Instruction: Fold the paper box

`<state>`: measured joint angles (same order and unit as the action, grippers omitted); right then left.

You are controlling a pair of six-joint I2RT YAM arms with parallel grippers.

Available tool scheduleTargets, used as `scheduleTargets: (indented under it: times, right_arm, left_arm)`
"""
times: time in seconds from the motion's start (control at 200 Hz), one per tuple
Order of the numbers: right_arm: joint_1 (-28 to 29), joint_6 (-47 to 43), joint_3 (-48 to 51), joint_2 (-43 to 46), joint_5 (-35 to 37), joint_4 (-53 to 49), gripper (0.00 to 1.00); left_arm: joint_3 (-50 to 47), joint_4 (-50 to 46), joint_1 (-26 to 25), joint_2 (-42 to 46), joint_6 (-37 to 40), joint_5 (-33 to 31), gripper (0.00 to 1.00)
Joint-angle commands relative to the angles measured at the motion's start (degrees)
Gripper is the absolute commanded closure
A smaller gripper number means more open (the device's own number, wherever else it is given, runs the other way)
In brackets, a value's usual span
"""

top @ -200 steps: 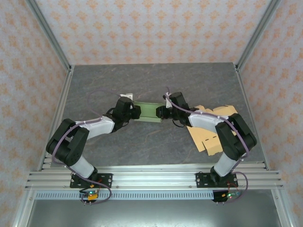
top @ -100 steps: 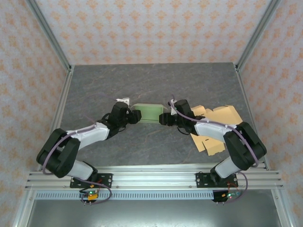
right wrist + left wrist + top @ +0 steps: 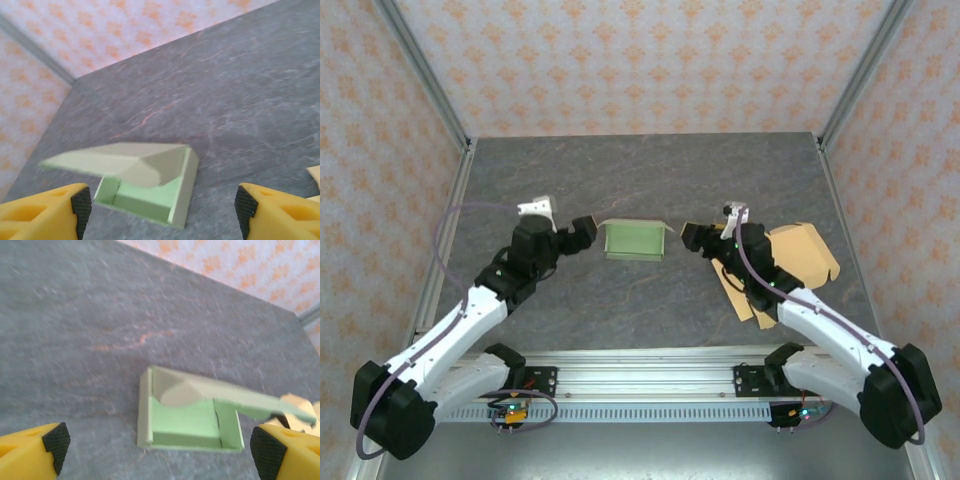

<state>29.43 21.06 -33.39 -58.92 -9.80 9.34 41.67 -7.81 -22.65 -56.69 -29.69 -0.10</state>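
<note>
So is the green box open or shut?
Open. The box has its lid flap lifted, not folded down over the top, and the left wrist view looks straight onto its bare inside floor.

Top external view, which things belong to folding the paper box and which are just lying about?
In the job: green paper box; left end effector and right end effector, both open.
Lying about: flat tan cardboard pieces on the right.
</note>
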Motion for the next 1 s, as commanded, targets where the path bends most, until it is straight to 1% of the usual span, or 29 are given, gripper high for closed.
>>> scheduleTargets:
  times: [0.0,0.09,0.21,0.265,0.335,0.405,0.435,0.481,0.516,0.596,0.671,0.741,0.886,0.996]
  right_arm:
    - [-3.56,5.59,-9.02,-8.23,-2.78,-4.92,0.21]
    - [-4.07,5.45,-16.77,-16.68,-8.54,-6.91,0.19]
    - [-4.20,2.26,-26.30,-26.11,-9.72,-11.56,0.19]
    - [-4.28,-0.12,-28.66,-29.51,-9.30,-12.66,0.21]
    - [-4.38,-3.73,-31.17,-33.30,-9.22,-14.78,0.23]
    - [-4.34,-7.34,-33.00,-36.49,-10.88,-17.42,0.28]
    - [-4.34,-8.35,-33.18,-37.74,-11.98,-18.23,0.30]
    - [-4.38,-9.34,-32.93,-38.94,-13.40,-19.09,0.30]
    - [-4.33,-9.79,-32.23,-39.51,-14.22,-19.33,0.31]
    - [-4.29,-10.40,-30.36,-40.48,-13.97,-19.67,0.31]
    - [-4.24,-11.18,-29.33,-41.14,-12.99,-20.54,0.31]
    - [-4.22,-11.75,-29.52,-41.69,-11.90,-22.23,0.31]
    - [-4.28,-11.82,-30.48,-42.28,-11.11,-23.89,0.31]
    - [-4.23,-10.24,-30.75,-41.02,-12.36,-23.71,0.31]
  left_arm:
    - [8.41,-6.32,2.53,-6.07,3.32,-3.32,0.00]
    - [13.97,-6.89,3.86,-13.66,5.42,-1.45,0.00]
    - [20.25,-8.09,4.93,-24.53,6.44,4.58,0.00]
    - [21.03,-6.21,4.90,-28.43,6.82,8.70,0.01]
    - [20.51,-3.21,4.91,-32.08,7.10,13.16,0.05]
    - [19.61,-1.45,4.90,-34.51,8.80,15.44,0.11]
    - [19.08,-1.30,4.86,-35.28,9.86,15.56,0.12]
    - [18.14,-1.02,4.81,-36.32,11.55,15.44,0.12]
    - [16.69,0.22,4.88,-36.77,12.85,15.72,0.15]
    - [11.18,6.78,4.81,-36.42,14.42,17.23,0.16]
    - [7.59,9.75,4.74,-36.36,14.65,18.00,0.16]
    - [6.25,9.67,4.49,-37.25,15.07,18.77,0.19]
    - [5.58,8.09,3.28,-39.87,15.34,17.99,0.25]
    - [3.71,10.56,3.06,-39.72,12.82,18.13,0.25]
